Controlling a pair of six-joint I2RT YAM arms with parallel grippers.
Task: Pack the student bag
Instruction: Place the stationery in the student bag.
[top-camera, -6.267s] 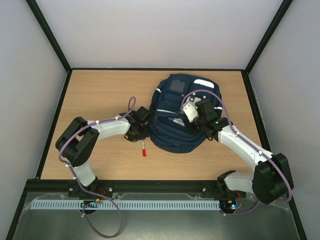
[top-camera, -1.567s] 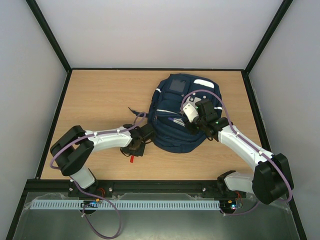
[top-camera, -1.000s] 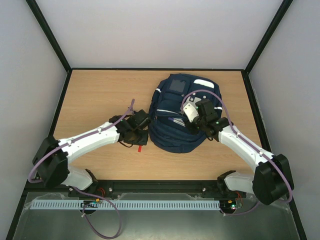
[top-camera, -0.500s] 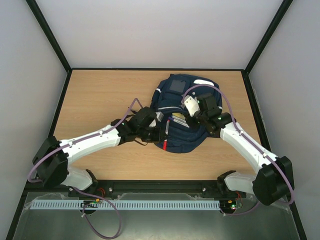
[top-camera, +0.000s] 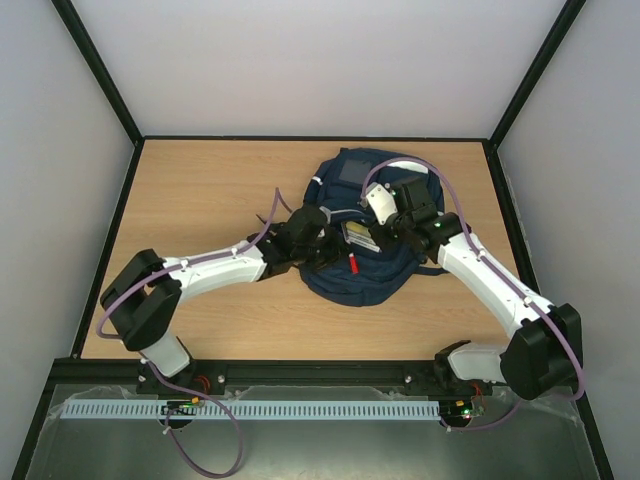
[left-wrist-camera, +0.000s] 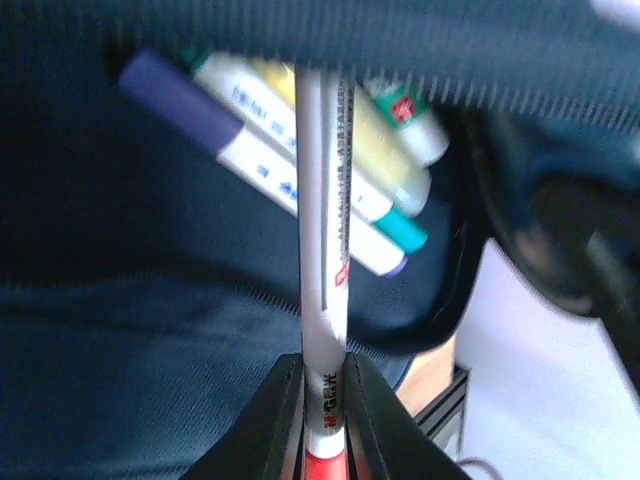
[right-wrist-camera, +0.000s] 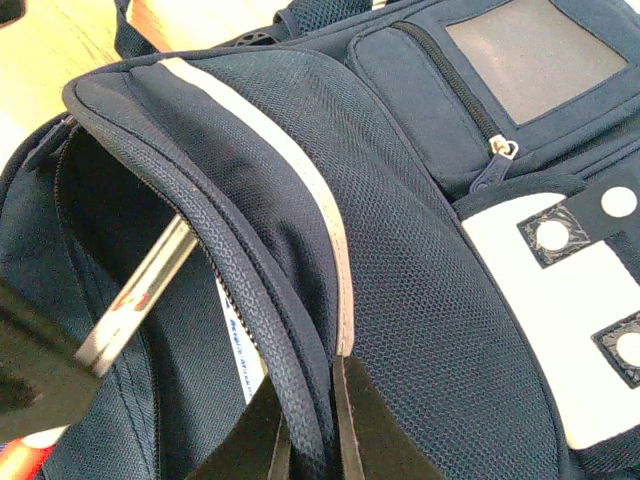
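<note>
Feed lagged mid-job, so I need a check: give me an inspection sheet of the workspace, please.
Surface: wooden table, bare around the bag.
Job's things: student bag lying on the table right of centre, front pocket held open; pen with a red end partly inside the pocket; markers already inside.
Clutter: nothing seen.
Hands: left hand shut on the pen; right hand shut on the pocket's zipper rim.
Cables: purple cables run along both arms, the right one arching over the bag.
Surroundings: pale walls, black frame, slotted rail at the near edge.
</note>
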